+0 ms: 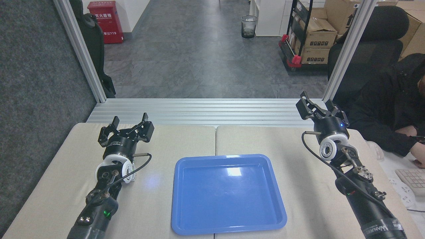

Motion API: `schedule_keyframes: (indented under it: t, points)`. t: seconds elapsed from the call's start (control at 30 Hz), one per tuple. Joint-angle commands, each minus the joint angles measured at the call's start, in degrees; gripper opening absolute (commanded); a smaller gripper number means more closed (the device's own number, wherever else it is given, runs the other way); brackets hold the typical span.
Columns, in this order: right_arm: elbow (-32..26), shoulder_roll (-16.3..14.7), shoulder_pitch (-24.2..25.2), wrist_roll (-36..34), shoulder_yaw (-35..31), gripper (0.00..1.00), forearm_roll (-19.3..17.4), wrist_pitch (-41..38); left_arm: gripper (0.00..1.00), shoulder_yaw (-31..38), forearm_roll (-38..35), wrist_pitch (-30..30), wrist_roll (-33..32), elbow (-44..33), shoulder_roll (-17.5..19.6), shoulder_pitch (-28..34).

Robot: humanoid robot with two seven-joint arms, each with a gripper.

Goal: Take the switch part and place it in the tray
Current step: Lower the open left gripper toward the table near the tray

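Note:
The blue tray [229, 199] lies flat in the middle of the beige table, with nothing in it. My left gripper [129, 121] hovers over the table's far left, well left of the tray, fingers spread open and nothing between them. Near the table's far right corner, my right gripper [317, 102] is also open and holds nothing, to the right of and beyond the tray. The switch part does not show anywhere in this view; it may be hidden by an arm.
A ribbed aluminium rail [206, 111] runs along the table's far edge, with slanted frame posts [81, 53] at both corners. A person in a black sleeve [388, 116] sits at the right by a keyboard [413, 179]. A seam [215, 139] splits the table top.

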Motion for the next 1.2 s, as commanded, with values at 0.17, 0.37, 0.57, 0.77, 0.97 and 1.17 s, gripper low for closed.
schedule_keyframes:
  t: [0.17,0.37,0.57,0.77,0.97,1.17]
  points:
    - [0.0,0.0,0.0,0.0,0.0,0.99,0.0,0.0,1.00,0.5,0.1,-0.2,0.4,1.6,0.4,-0.1]
    - [0.0,0.0,0.0,0.0,0.0,0.99,0.0,0.0,1.00,0.6,0.4,0.1,0.7,2.2,0.4,0.2]
    - [0.0,0.0,0.0,0.0,0.0,0.99,0.0,0.0,1.00,2.0,-0.2,0.0,0.9,3.7,1.1,2.0]
    - [0.0,0.0,0.0,0.0,-0.1,0.99,0.0,0.0,1.00,2.1,-0.5,1.1,1.0,8.7,0.9,5.8]
    - [0.0,0.0,0.0,0.0,-0.1,0.99,0.0,0.0,1.00,1.5,-0.9,2.4,1.3,10.2,1.1,8.9]
    - [0.0,0.0,0.0,0.0,0.0,0.99,0.0,0.0,1.00,1.2,-1.1,2.4,1.4,11.8,1.1,9.6]
